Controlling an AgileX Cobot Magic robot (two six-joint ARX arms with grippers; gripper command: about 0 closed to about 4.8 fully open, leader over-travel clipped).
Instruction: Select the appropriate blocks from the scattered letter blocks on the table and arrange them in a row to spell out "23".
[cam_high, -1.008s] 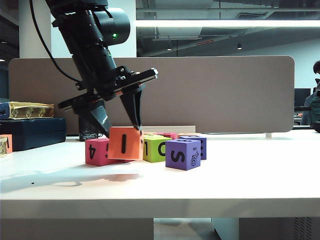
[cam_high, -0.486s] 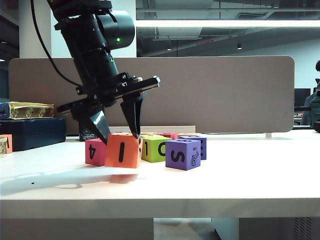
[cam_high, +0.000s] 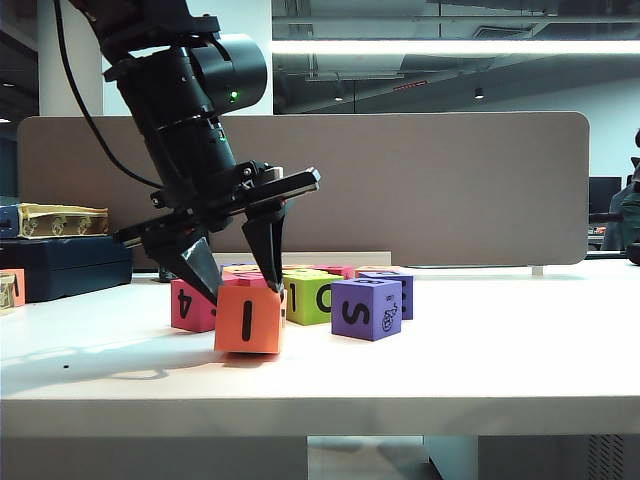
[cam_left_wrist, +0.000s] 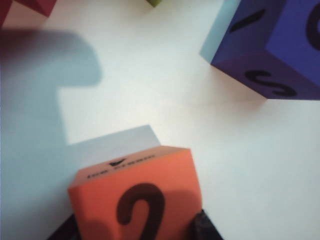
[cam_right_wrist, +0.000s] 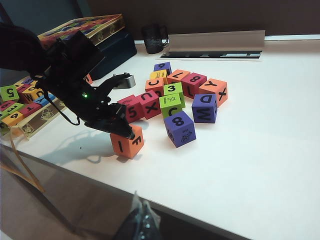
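Exterior view shows the left gripper (cam_high: 240, 283) pinching the orange block (cam_high: 249, 318) from above, at the front of the white table (cam_high: 450, 370), just ahead of the pink block (cam_high: 192, 305). The lime-green block (cam_high: 309, 297) sits behind. The right gripper (cam_right_wrist: 140, 222) hangs back; its jaws are shut on nothing.

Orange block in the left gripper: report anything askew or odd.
Nothing is damaged or spilled. The orange block leans slightly between the left gripper's fingers, low over the table in front of the other blocks. The right gripper hangs back at the table's near edge, shut and empty.
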